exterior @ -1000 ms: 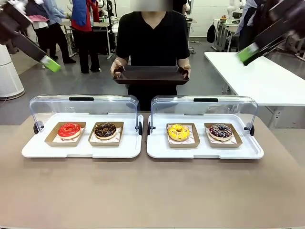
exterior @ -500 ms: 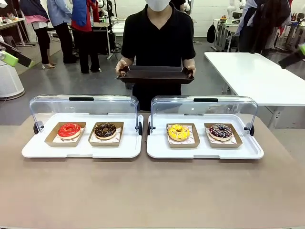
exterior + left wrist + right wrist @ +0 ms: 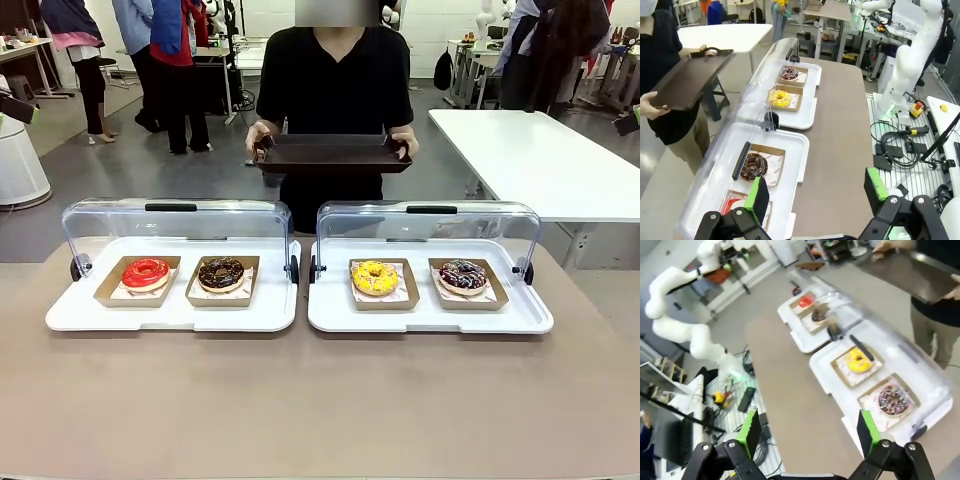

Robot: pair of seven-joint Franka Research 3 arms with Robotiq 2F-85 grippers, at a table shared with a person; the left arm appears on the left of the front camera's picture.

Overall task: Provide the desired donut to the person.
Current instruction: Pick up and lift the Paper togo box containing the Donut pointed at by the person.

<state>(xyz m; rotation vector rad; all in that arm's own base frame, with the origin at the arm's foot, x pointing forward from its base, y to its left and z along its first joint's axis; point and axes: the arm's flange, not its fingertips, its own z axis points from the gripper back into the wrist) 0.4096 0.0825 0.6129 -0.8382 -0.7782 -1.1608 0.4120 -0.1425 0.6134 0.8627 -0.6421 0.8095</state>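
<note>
The person in a black shirt stands at the far side, holding a dark serving tray in both hands. Four donuts sit in cardboard trays: red-glazed, chocolate, yellow and dark sprinkled. My left gripper hangs open and empty, high over the table's left end, above the red donut and chocolate donut. High over the right end, my right gripper is also open and empty, with the yellow donut and sprinkled donut below it.
The donuts lie in two white display trays, left and right, with clear lids tipped back open. Bare brown tabletop fills the near side. A white table stands at the back right, bystanders at the back left.
Both arms have swung outward, leaving the front view at its side edges. The person has shifted slightly right with the tray held at chest height.
</note>
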